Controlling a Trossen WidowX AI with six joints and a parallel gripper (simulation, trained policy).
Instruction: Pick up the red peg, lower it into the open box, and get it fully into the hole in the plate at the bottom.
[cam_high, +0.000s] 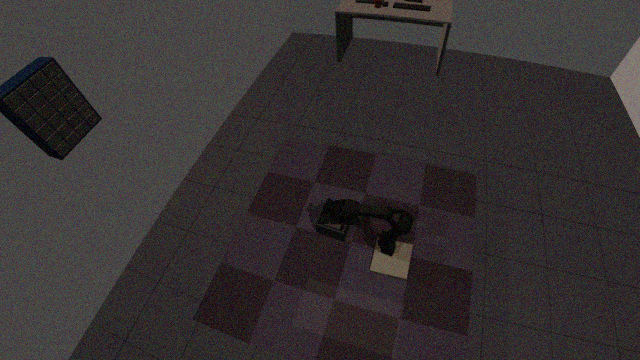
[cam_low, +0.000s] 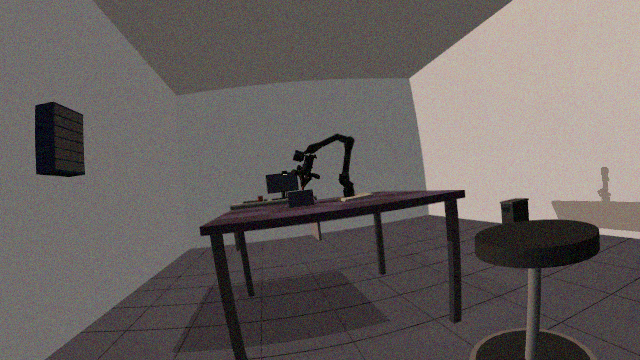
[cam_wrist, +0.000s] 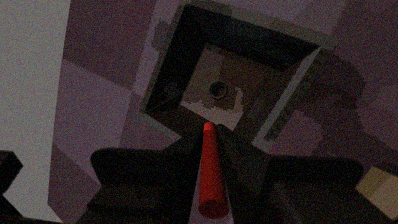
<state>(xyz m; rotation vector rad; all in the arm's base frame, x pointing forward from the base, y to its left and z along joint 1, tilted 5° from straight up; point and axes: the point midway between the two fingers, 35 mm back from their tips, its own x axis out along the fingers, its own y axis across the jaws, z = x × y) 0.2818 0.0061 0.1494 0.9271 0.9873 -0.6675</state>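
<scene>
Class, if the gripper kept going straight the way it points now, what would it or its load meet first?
Probably the open box, likely its near rim or floor, red peg first; depth is unclear.

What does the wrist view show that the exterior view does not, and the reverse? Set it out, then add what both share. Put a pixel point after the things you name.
Only the wrist view: the round hole (cam_wrist: 218, 90) in the plate at the bottom of the open box.

Only the exterior view: the round stool (cam_low: 537, 242), the monitor (cam_low: 281, 183) and the table's legs (cam_low: 454, 280).

Both: the open box (cam_wrist: 295, 95) (cam_low: 301, 198), seen into from above in one and from outside in the other, and the gripper (cam_wrist: 210, 128) (cam_low: 303, 187), closed on the red peg (cam_wrist: 212, 175).
</scene>
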